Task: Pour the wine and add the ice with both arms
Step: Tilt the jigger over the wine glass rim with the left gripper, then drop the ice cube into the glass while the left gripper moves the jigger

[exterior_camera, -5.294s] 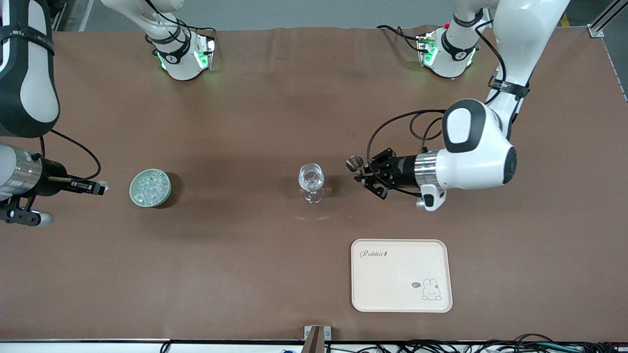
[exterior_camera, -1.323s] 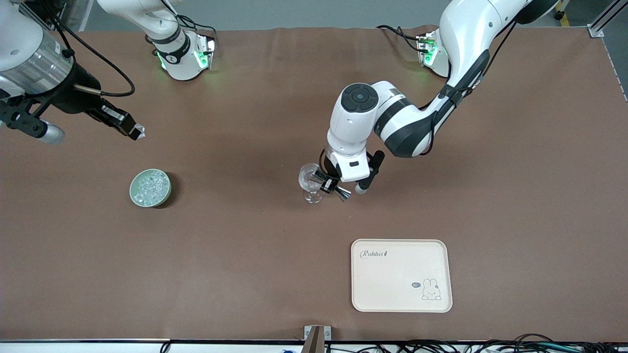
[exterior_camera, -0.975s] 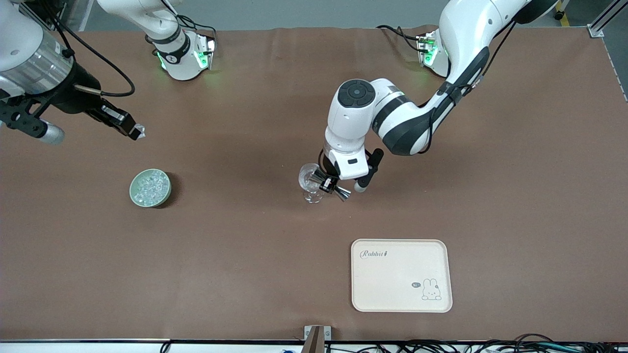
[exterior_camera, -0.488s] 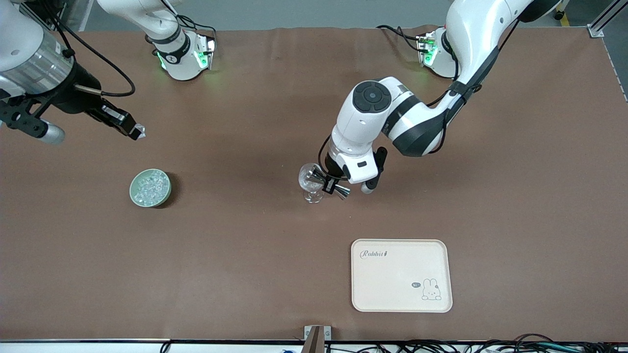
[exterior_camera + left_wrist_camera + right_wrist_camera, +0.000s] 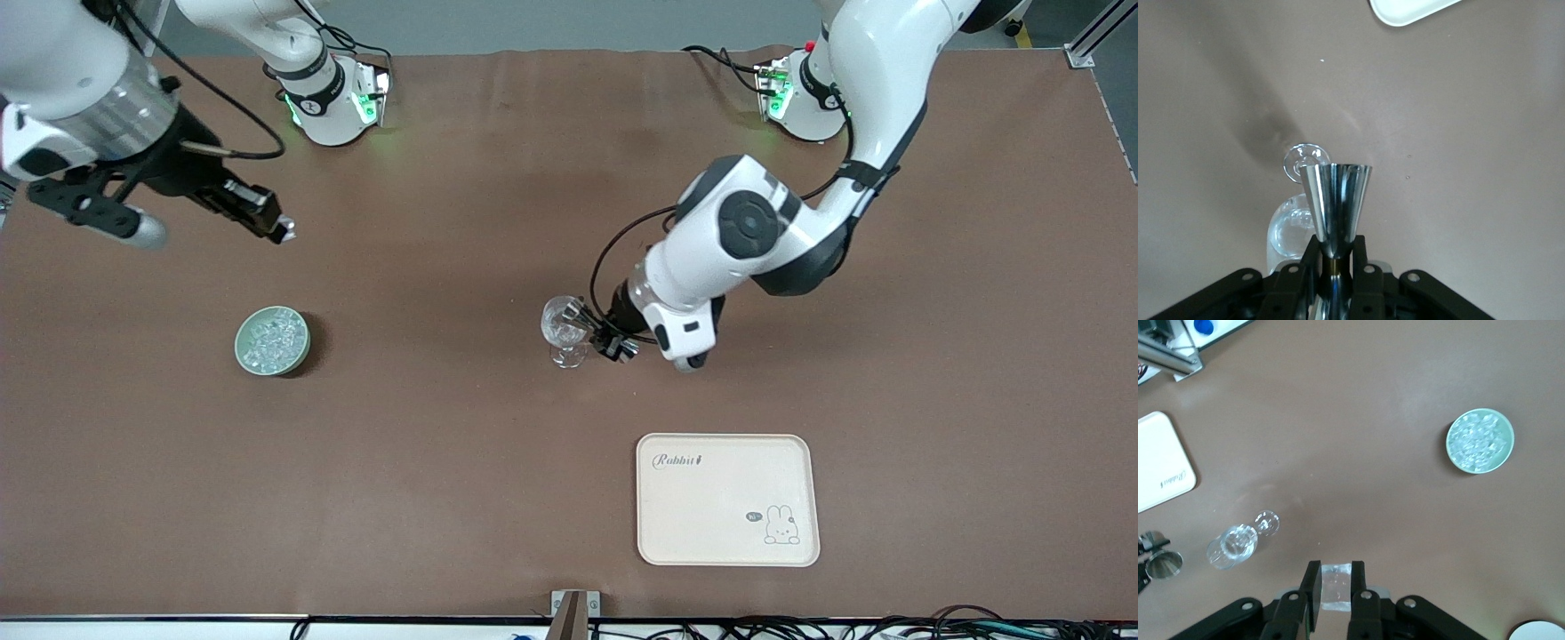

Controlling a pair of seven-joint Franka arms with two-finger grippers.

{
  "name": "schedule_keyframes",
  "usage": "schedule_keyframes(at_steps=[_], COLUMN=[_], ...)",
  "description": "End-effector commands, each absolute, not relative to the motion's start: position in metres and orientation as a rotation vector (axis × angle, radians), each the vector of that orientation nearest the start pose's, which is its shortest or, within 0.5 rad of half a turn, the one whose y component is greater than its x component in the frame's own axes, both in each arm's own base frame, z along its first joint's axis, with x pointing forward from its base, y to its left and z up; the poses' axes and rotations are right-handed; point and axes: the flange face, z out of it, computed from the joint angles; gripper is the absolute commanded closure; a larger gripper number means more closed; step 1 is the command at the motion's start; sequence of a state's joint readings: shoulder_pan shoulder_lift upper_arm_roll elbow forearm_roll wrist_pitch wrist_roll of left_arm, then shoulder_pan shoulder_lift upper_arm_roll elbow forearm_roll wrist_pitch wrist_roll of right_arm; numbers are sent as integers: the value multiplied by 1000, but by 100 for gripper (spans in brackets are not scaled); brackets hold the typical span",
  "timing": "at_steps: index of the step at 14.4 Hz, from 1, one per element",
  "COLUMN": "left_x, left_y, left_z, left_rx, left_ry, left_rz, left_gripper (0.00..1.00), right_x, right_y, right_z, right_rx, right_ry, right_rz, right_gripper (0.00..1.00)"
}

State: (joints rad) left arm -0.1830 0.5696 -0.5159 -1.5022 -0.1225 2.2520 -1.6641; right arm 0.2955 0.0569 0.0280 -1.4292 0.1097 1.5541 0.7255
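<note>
Steel jigger (image 5: 1336, 200), clamped in the left gripper (image 5: 613, 339), tips beside the glass (image 5: 563, 324), seemingly pouring; right gripper (image 5: 1335, 587) pinches ice (image 5: 1336, 585), awaiting.

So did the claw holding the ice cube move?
Yes. The right claw, shut on an ice cube, has shifted toward the wine glass, away from the table's right-arm end. The green bowl has not moved.

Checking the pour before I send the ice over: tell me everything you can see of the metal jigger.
The jigger is a polished, mirror-bright metal measure, two cones joined at a narrow waist. The left tool is shut on that waist and holds it in the air beside the bowl of the clear stemmed glass. Whether it touches the glass, or holds any liquid, cannot be told.
</note>
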Motion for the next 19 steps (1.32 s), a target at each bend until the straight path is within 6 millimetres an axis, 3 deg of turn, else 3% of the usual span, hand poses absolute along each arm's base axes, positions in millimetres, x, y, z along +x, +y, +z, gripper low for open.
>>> schedule_keyframes(at_steps=[1, 4, 7, 10, 15, 19], left_x=[599, 619, 644, 665, 701, 720], left_y=[-386, -354, -316, -279, -230, -177], left_z=[403, 383, 348, 308, 241, 226], left_rx=[-2941, -2919, -2966, -2911, -2796, -2756], left_ry=[-1894, -1960, -1973, -2125, -2313, -2539], left_rz=[524, 637, 746, 896, 948, 1009], left_gripper=[99, 99, 99, 99, 99, 99], right_x=[531, 544, 554, 553, 548, 555], right_y=[228, 281, 345, 393, 443, 455], right_z=[648, 607, 556, 513, 465, 434], right_rx=[-2953, -2931, -2869, -2833, -2797, -2775], right_ry=[616, 690, 800, 858, 859, 883], right_rz=[-18, -5, -26, -33, -52, -66], right_gripper=[96, 96, 97, 97, 96, 96])
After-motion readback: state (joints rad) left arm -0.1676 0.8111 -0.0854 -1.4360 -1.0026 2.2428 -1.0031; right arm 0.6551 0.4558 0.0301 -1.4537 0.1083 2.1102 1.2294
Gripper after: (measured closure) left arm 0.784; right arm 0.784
